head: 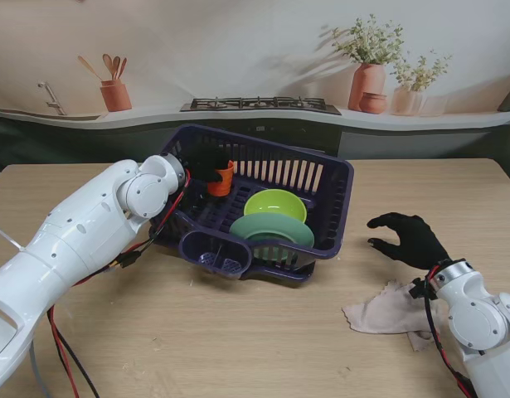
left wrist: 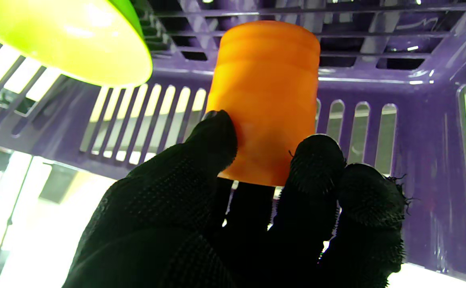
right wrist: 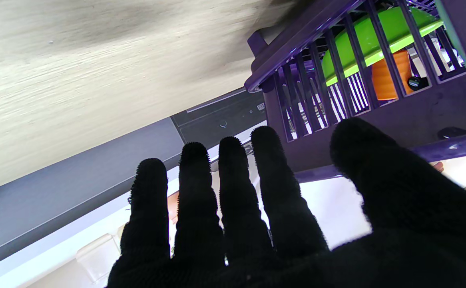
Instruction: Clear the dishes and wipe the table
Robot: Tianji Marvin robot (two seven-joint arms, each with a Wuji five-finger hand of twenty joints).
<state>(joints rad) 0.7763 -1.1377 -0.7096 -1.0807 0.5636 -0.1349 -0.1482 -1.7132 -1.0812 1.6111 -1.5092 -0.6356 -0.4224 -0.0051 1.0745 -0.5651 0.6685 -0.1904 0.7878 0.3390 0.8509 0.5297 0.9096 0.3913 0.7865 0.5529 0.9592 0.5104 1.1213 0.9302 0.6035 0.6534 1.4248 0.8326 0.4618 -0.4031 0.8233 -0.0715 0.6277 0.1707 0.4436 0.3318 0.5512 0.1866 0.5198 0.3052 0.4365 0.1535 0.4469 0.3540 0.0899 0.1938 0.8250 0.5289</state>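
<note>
Orange plastic cup (left wrist: 267, 100) sits pinched between the thumb and fingertips of the black-gloved left hand (left wrist: 233, 216) inside the purple dish rack (head: 329, 178), beside the lime bowl (head: 275, 203) and green plate (head: 271, 230). Right hand (head: 408, 239) hovers with fingers spread, holding nothing, just beyond the beige cloth (head: 386, 311) on the wooden table (head: 238, 332).

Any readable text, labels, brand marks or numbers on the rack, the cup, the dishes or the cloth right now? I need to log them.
None can be read.
Purple dish rack: no lettering visible.
Orange cup, held by the left hand: plain, no print.
Lime bowl and green plate: plain.
Cloth near the right hand: no tag visible.
Small marks on a dark panel in the right wrist view: too small to read.
</note>
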